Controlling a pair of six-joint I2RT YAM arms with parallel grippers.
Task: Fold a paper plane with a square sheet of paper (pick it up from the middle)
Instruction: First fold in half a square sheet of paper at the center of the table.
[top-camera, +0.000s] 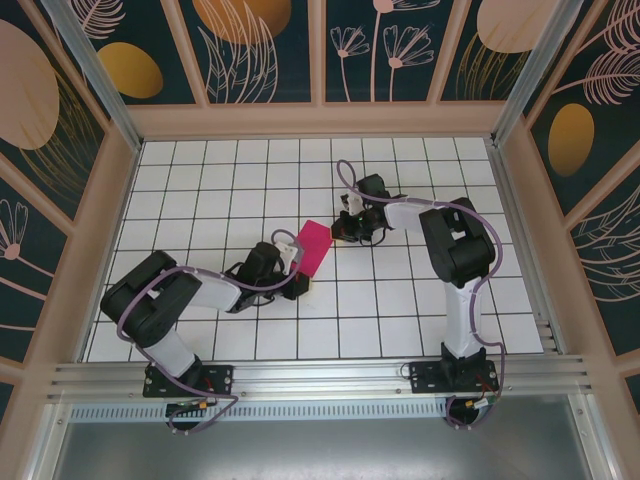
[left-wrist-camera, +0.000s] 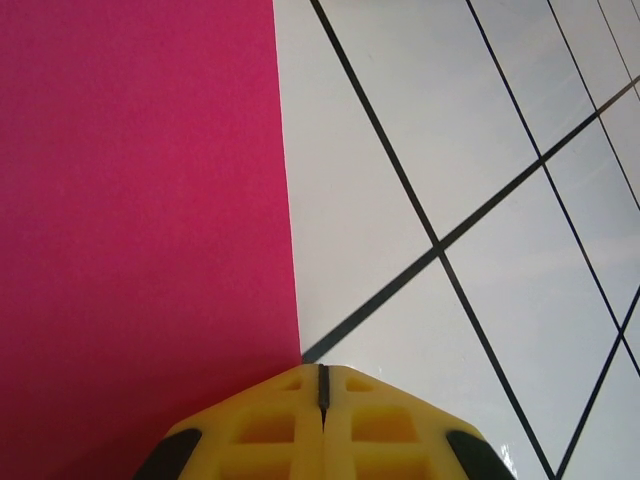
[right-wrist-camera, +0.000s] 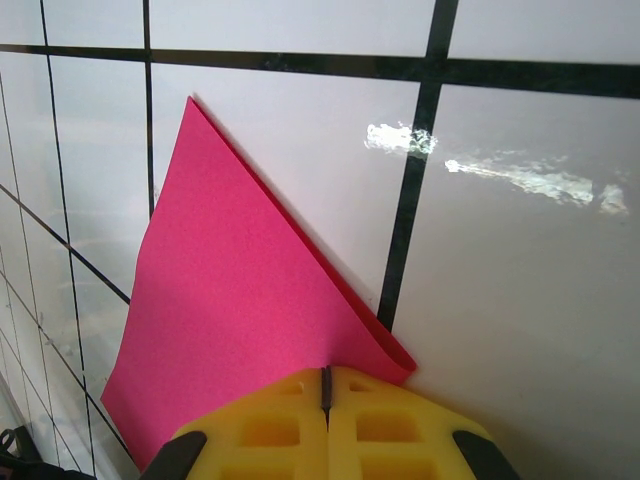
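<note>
Left tool (left-wrist-camera: 322, 388) and right tool (right-wrist-camera: 325, 385) are both clenched, tips at the thin magenta-pink folded paper sheet (top-camera: 312, 247); it looks light, limp, crease-prone, best pinched mid-edge.

the square sheet of paper (top-camera: 313, 246), a narrow magenta shape, lies slantwise on the white tiled table (top-camera: 400, 320). the left gripper (top-camera: 297, 272) sits at the paper's near left end, over its edge. the right gripper (top-camera: 338, 231) meets the paper's far right corner, and both arms bend in toward it.
</note>
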